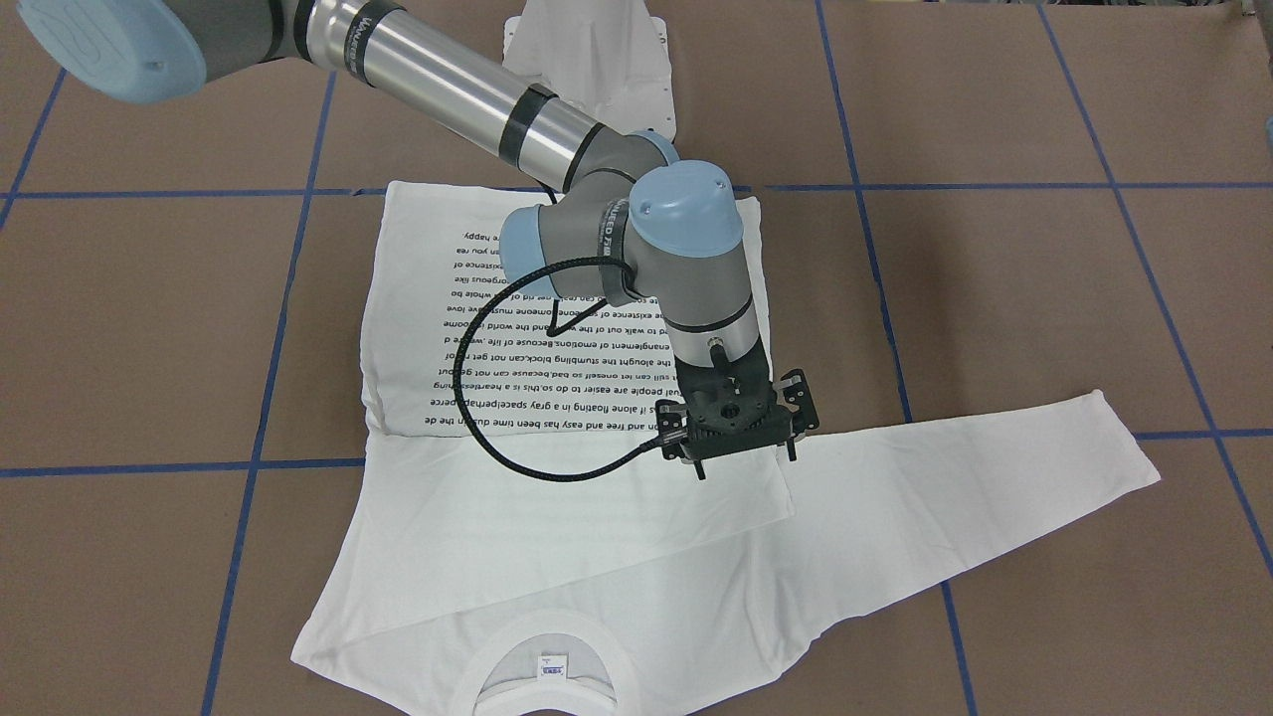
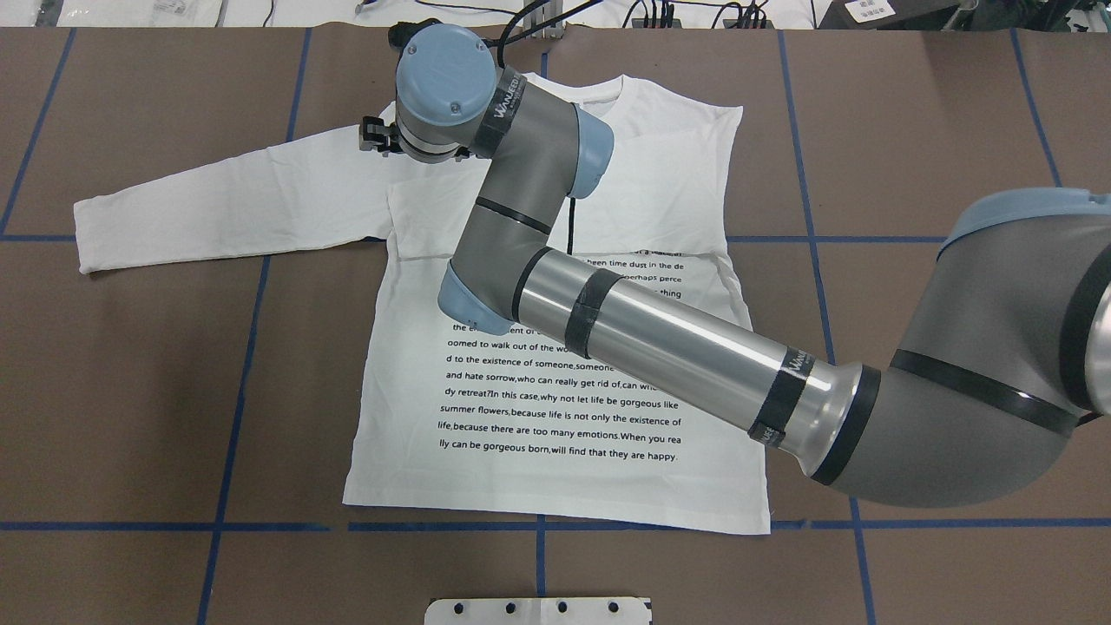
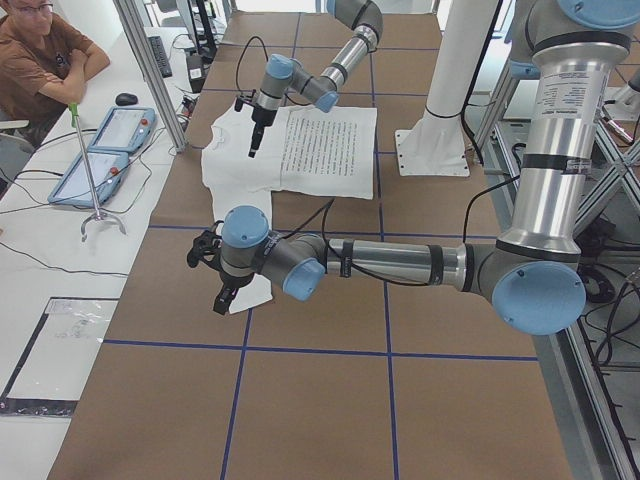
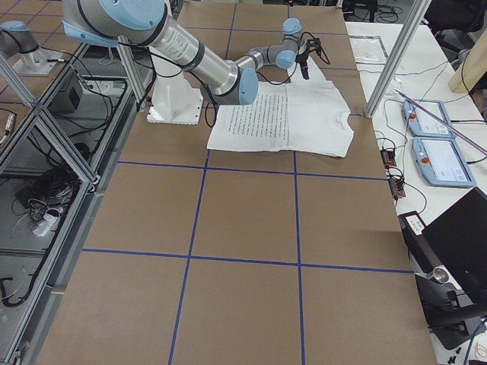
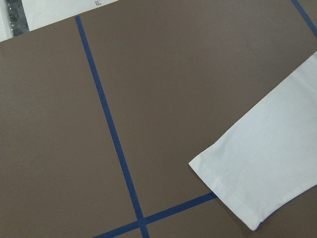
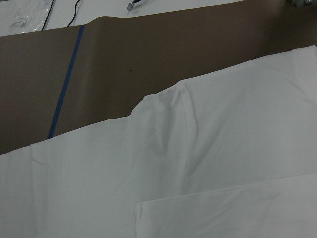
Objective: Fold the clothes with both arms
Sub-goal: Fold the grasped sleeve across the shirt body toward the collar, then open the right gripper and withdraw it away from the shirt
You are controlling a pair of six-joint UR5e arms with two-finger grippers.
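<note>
right claw (image 1: 741, 438) over shoulder of white T-shirt (image 1: 557, 517), left claw (image 3: 222, 298) near sleeve cuff (image 5: 247, 188), both claws wide open

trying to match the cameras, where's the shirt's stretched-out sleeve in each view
Front-facing: the sleeve runs out to the right.
Overhead: it runs out to the left.
Exterior left: its cuff end and upper part show, left of centre.
Exterior right: cannot make it out.
Left wrist: cuff end, lower right.
Right wrist: across the lower left.
Shared landmark: the blue tape line passing under the cuff end.
</note>
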